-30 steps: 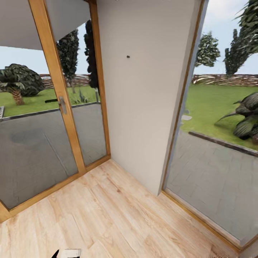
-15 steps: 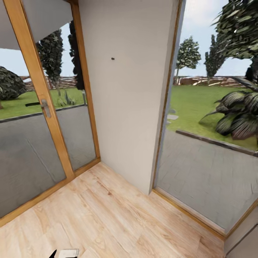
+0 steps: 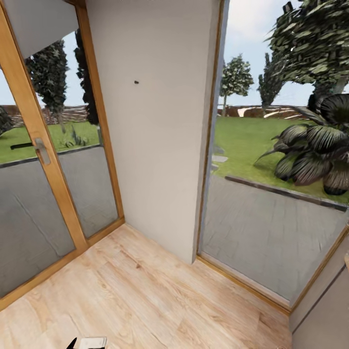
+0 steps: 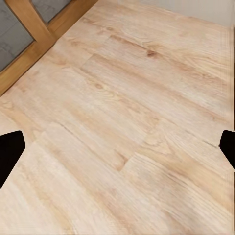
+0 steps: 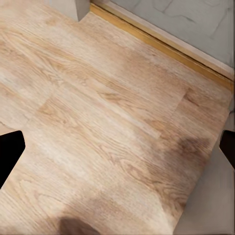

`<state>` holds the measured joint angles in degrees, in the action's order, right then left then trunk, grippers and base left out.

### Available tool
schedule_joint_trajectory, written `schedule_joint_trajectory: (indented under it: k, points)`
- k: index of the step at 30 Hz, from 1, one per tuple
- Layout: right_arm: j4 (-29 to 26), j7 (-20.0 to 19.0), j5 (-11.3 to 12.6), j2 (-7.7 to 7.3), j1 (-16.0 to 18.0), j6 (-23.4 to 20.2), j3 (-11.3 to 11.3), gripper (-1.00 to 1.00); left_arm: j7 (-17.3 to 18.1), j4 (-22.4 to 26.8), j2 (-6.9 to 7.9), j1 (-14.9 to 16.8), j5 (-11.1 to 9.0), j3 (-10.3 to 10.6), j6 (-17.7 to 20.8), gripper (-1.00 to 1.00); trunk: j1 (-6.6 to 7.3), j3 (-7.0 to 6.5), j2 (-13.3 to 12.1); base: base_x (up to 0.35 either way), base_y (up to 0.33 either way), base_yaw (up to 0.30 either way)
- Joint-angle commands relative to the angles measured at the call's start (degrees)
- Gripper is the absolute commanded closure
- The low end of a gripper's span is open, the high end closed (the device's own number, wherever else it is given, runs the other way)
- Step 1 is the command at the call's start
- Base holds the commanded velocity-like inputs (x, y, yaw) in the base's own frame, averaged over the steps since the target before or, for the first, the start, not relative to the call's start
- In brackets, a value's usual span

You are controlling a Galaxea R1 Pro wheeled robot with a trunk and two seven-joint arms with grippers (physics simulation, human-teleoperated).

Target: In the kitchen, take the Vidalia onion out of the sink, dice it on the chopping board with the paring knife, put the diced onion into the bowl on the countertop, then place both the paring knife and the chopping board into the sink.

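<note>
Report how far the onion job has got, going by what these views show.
Nothing looks done yet. The head view faces a white wall between a wood-framed glass door and a window, above pale wood floor. Both wrist views show bare floor between spread fingertips, holding nothing. Finding the kitchen, dicing, bowling and clearing into the sink all remain.

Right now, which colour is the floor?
Pale wood floor with visible grain, best in the left wrist view.

Facing a room corner: wall pier (image 3: 160,145) standing at centre, glazed door (image 3: 43,160) with handle (image 3: 41,150) lying to its left, window (image 3: 276,160) to its right. Floor (image 3: 145,300) spreading before all three. Lawn and trees lying behind the glass.
</note>
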<state>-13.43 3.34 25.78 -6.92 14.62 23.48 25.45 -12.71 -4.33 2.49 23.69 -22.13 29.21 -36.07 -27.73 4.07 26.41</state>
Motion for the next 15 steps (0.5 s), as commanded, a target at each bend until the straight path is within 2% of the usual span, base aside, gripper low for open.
schedule_joint_trajectory:
  k: [1, 12, 15]
  points:
    - [-0.02, 0.35, 0.23, -0.03, 0.05, 0.12, 0.48, -1.0, -0.21, -0.16, -0.03, 0.08, -0.2, 0.51, -0.23, -1.0, -0.03, 0.07, 0.11, 0.0, 0.0, -0.157]
    - [0.0, 0.35, 0.23, 0.01, 0.05, 0.09, 0.48, -1.0, -0.21, -0.17, -0.03, 0.09, -0.2, 0.49, -0.23, -1.0, -0.03, -0.54, 0.11, 0.0, 0.0, -0.156]
    - [0.16, 0.32, 0.23, 0.58, 0.05, 0.08, 0.48, -1.0, -0.21, -0.17, -0.03, 0.1, -0.19, 0.51, -0.23, -1.0, -0.03, -0.71, 0.11, 0.0, 0.0, -0.156]
